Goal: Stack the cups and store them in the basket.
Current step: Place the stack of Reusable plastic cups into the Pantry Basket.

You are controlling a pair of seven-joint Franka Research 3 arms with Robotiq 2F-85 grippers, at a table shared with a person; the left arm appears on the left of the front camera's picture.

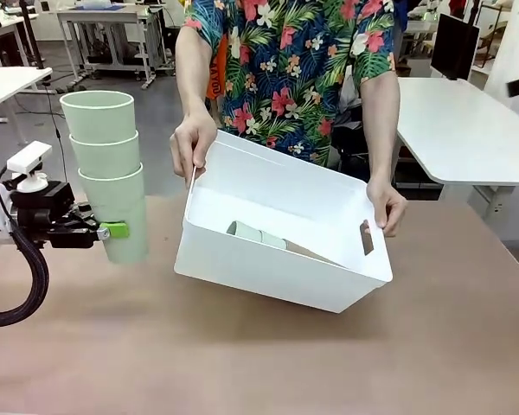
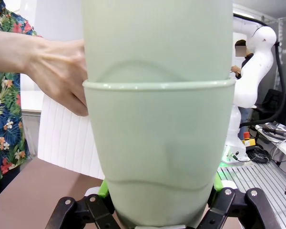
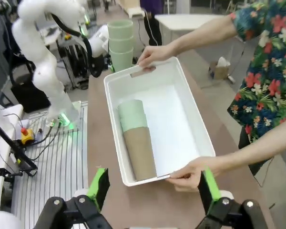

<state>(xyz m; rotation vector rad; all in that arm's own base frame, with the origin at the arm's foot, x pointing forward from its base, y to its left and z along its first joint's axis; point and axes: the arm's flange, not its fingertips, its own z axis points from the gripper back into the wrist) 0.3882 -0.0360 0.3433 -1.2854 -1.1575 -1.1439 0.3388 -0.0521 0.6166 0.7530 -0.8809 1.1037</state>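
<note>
My left gripper is shut on the bottom cup of an upright stack of three mint green cups, held above the table's left side. The same stack rises between the fingers in the left wrist view. A person's two hands tilt the white basket toward me at mid table. Inside it lies a nested stack of cups, mint green with a tan-brown one outermost, against one long wall. My right gripper is open, held high off to the right of the basket.
The brown table has free room in front of the basket. The person stands at the far edge behind the basket. White tables stand farther back at the right and left.
</note>
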